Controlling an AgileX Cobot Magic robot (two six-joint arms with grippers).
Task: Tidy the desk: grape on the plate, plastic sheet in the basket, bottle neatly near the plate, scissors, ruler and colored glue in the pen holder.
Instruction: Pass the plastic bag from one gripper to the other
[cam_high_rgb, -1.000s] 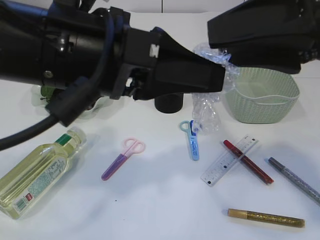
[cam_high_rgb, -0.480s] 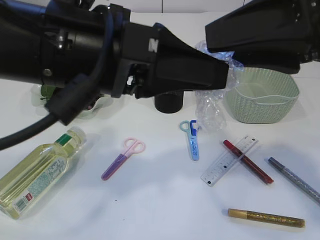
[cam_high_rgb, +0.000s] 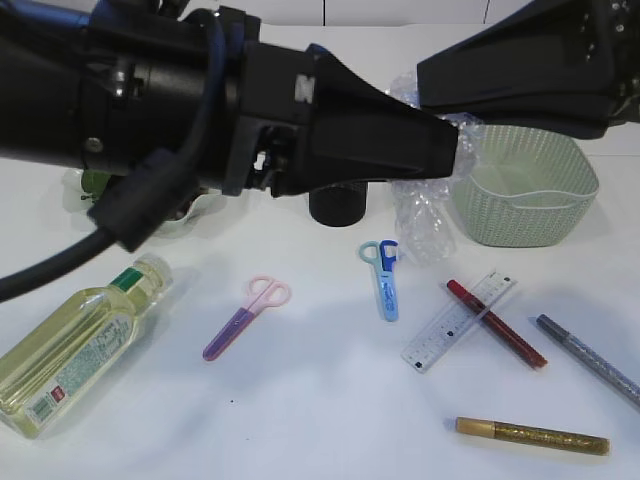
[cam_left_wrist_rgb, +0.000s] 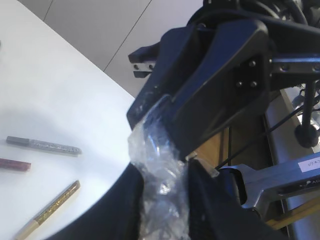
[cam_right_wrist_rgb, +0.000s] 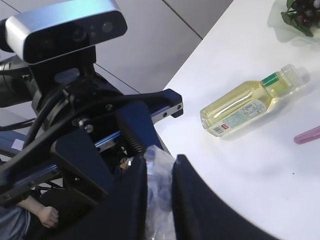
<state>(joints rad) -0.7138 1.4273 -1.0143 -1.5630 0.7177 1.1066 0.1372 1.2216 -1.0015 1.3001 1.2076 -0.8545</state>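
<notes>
Both hands, left hand (cam_left_wrist_rgb: 162, 187) and right hand (cam_right_wrist_rgb: 159, 172), clamped on plastic sheet (cam_high_rgb: 420, 215); basket (cam_high_rgb: 525, 195) alongside, contents unclear

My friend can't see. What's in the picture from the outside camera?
Two black robot arms meet above a white table, both gripping a crinkly clear plastic sheet that hangs beside a green basket. Below lie a bottle on its side, pink scissors, blue scissors, a ruler and three glue pens.
</notes>
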